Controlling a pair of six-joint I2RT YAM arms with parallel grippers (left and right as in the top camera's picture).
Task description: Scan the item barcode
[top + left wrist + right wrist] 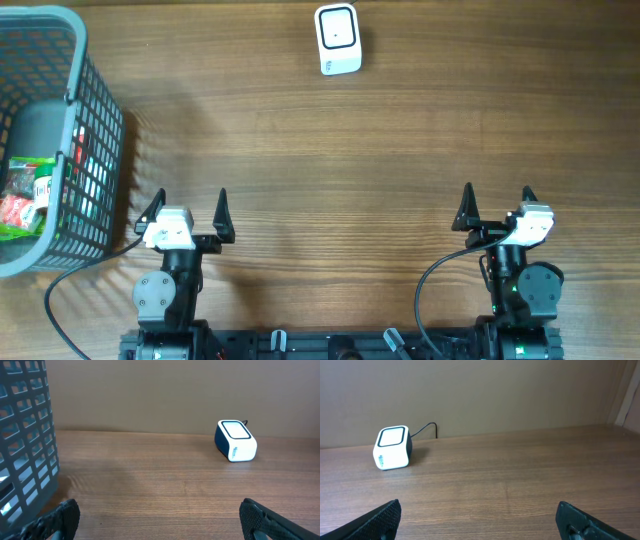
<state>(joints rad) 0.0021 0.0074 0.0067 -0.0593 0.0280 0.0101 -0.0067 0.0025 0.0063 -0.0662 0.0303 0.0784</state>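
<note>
Red and green snack packets (pixel 22 195) lie in a heap inside the grey plastic mesh basket (pixel 97 140) at the far left of the brown wooden table (pixel 330 170). I cannot read a barcode on any of them.

The left gripper (pixel 190 200) sits just right of the basket's near corner, apart from it. Its black fingers are spread wide with nothing between them. The packets are to its left, behind the mesh wall.

The small white box scanner with a dark-framed window (pixel 338 38) stands at the far edge of the table, window facing up. It is well ahead of both arms and roughly between them. In the left wrist view I see it ahead and to the right; in the right wrist view, ahead and to the left, with a thin black cable (pixel 427 427) running off behind it.

The right gripper (pixel 497 195) is at the near right, jaws spread wide and holding nothing, well apart from the scanner and the basket.
</note>
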